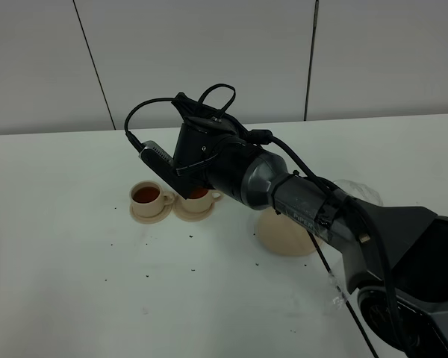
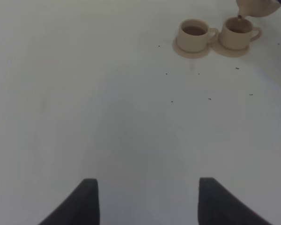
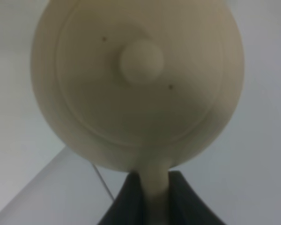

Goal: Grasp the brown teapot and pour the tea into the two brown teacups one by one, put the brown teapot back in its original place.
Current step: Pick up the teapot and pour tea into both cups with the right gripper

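Observation:
My right gripper [image 1: 188,177] reaches across to the two brown teacups and is shut on the brown teapot's loop handle [image 3: 154,185]. The teapot [image 3: 138,79] is tilted, and its lid and knob fill the right wrist view. In the high view my wrist hides it. In the left wrist view its spout [image 2: 255,7] hangs over the right cup [image 2: 236,32] with a thin stream falling in. The left cup [image 1: 145,195] holds dark tea, and the right cup [image 1: 201,195] shows tea too. The wide saucer [image 1: 287,237] stands bare beside my right arm. My left gripper [image 2: 147,204] is open and empty over bare table.
Each cup sits on a small saucer [image 1: 151,214]. Dark tea specks [image 1: 191,239] are scattered on the white table in front of the cups. Something clear and plastic-like [image 1: 356,190] lies behind my right arm. A panelled wall stands behind the table's far edge.

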You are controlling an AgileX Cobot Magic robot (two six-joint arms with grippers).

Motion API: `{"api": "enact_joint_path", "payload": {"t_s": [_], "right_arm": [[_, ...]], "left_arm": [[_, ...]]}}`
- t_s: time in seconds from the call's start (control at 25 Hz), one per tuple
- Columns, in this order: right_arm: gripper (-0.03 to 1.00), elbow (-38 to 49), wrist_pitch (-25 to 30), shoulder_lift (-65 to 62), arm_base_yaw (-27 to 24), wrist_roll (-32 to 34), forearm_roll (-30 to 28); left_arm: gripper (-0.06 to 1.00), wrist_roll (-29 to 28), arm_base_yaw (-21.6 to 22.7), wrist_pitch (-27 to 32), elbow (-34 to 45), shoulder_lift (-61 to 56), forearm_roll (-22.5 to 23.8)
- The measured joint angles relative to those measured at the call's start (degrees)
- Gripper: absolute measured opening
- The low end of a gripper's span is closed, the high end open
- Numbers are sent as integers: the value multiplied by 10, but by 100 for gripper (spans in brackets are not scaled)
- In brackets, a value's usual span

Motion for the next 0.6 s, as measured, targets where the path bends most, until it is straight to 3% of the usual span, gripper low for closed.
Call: {"api": "enact_joint_path", "payload": {"t_s": [0.6], "right_arm": [[9,0,-1,0,0,0,-2]], "left_arm": [[53,-1,0,0,0,0,0]]}}
